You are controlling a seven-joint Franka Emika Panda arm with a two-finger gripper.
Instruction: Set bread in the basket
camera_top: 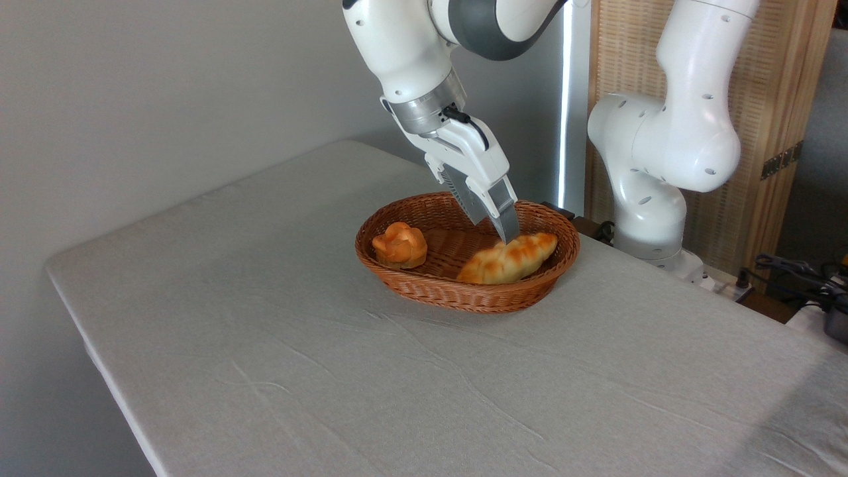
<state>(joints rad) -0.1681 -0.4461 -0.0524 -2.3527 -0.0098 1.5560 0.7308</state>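
The long braided bread [507, 260] lies inside the reddish-brown wicker basket [424, 286], along its right side, with its right end against the rim. My gripper [498, 232] comes down at a tilt from the upper left. Its nearer fingertip [507, 233] sits right at the top edge of the bread's middle. The fingers stand well apart. They no longer pinch the bread.
A small round knotted bun [400, 244] rests in the left end of the basket. The arm's white base [652, 165] stands behind the table at the right, with cables [795, 271] beyond it. The grey cloth-covered table [331, 371] extends left and toward the camera.
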